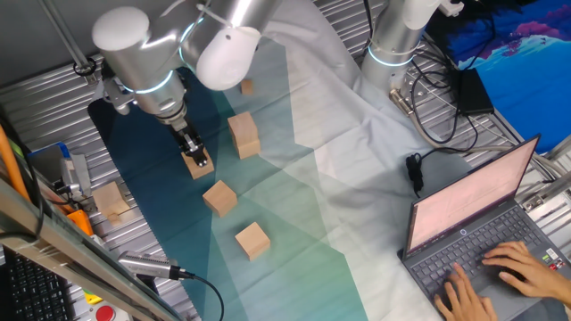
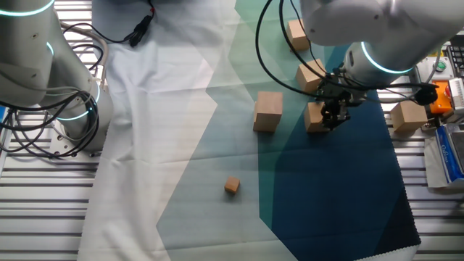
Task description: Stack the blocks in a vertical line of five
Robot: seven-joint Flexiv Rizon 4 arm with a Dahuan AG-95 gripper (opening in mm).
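Several light-tan wooden blocks lie apart on the teal cloth. My gripper (image 1: pixel 198 157) points down and its fingers are just above one block (image 1: pixel 198 166) that sits on the cloth; this gripper (image 2: pixel 332 116) and block (image 2: pixel 315 117) also show in the other fixed view. To its right stands a taller-looking block (image 1: pixel 243 135), which may be two stacked. Two single blocks (image 1: pixel 219 197) (image 1: pixel 252 241) lie nearer the front. Another block (image 1: pixel 111 201) sits off the cloth on the metal table at the left.
A much smaller wooden cube (image 1: pixel 247 86) lies at the back on the cloth. A second robot base (image 1: pixel 393 40) with cables stands at the back right. A laptop (image 1: pixel 473 223) with hands typing is at the right. Orange tools (image 1: pixel 76 218) lie at the left edge.
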